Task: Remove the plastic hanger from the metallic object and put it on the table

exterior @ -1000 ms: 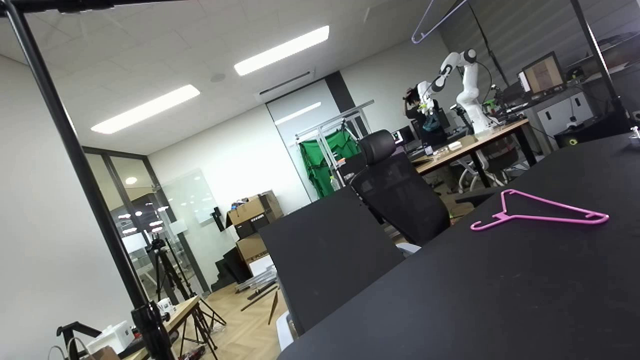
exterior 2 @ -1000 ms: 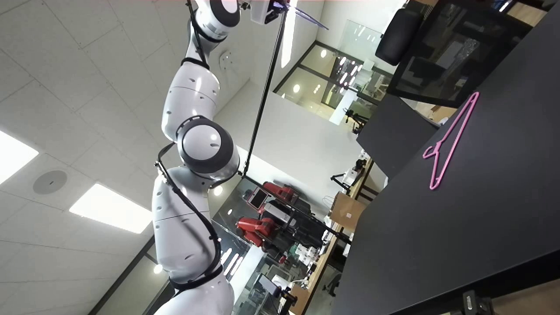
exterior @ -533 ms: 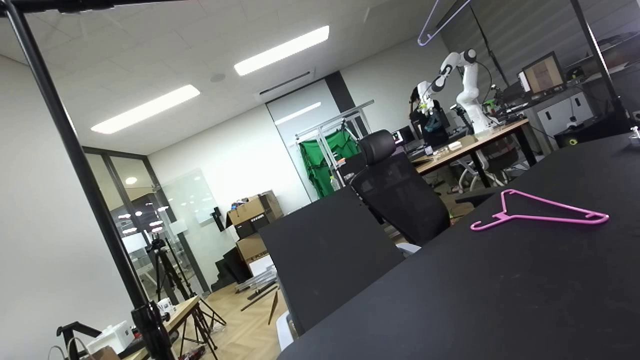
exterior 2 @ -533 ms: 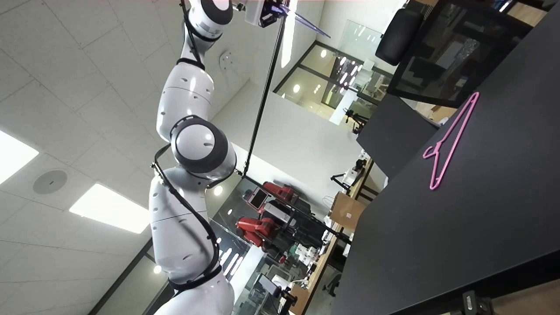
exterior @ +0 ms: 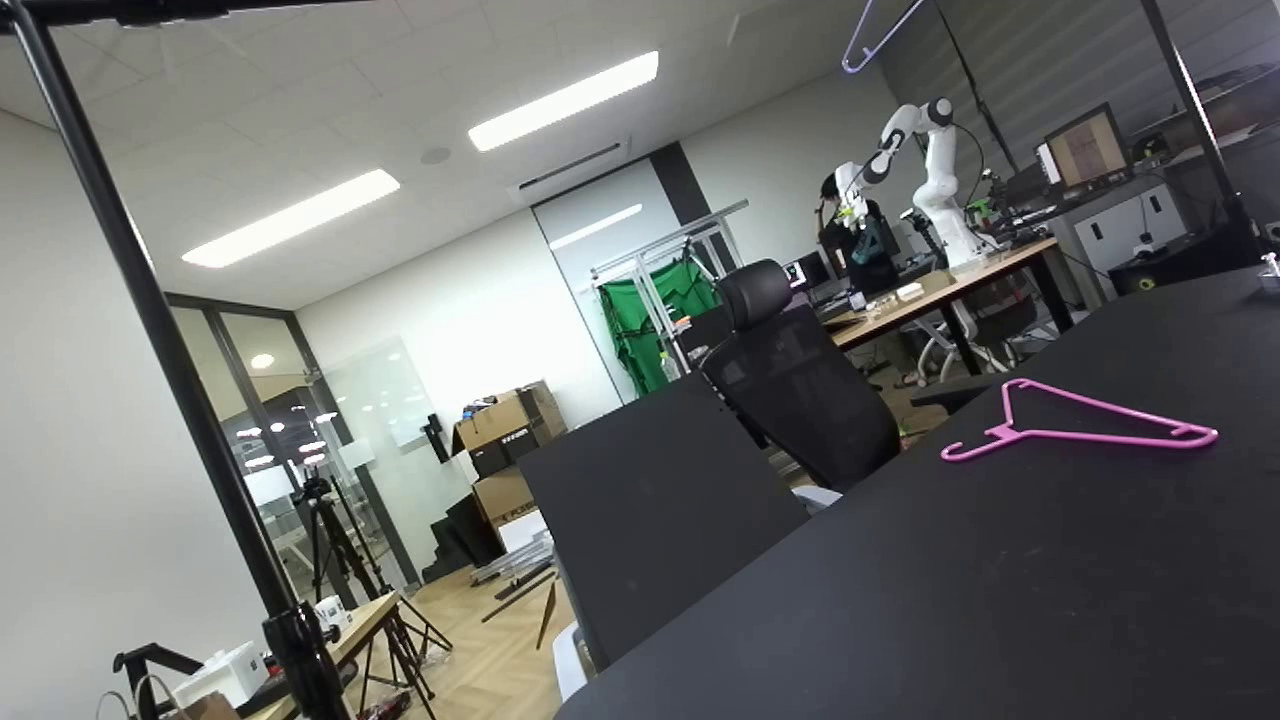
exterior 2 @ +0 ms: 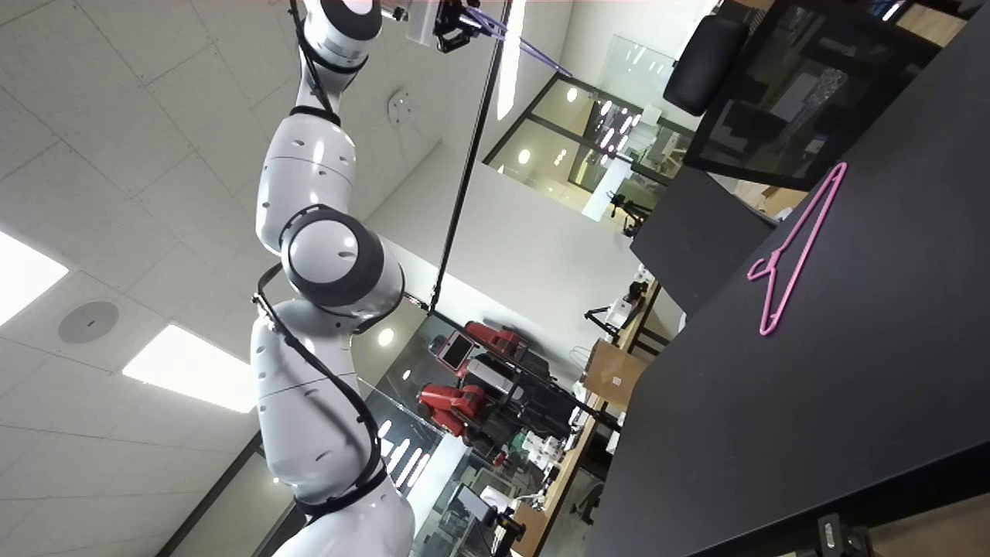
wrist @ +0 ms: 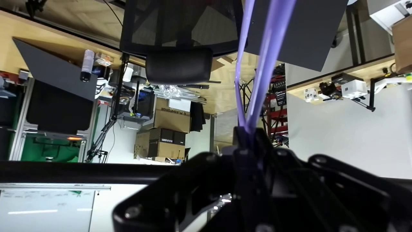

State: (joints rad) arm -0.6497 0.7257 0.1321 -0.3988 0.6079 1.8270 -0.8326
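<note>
The pincer (wrist: 248, 137) is clamped on the lavender hanger (wrist: 270, 48), its fingertips brought together where two lengths of purple plastic meet. The hanger's long axis runs out ahead of the fingertips; in an exterior view it slants away on the table side, its far end in free air. Below the pincer, well apart from the held hanger, stretches the table (exterior 2: 773, 425), flat and matte black, with a mesh chair (exterior: 800, 390) past its edge. Near that edge lies a pink hanger (exterior: 1108, 437). A black bar (wrist: 80, 172) runs crosswise beyond the pincer; farther ahead, cardboard boxes (wrist: 169, 120) stand stacked by a white wall (exterior: 450, 330).
</note>
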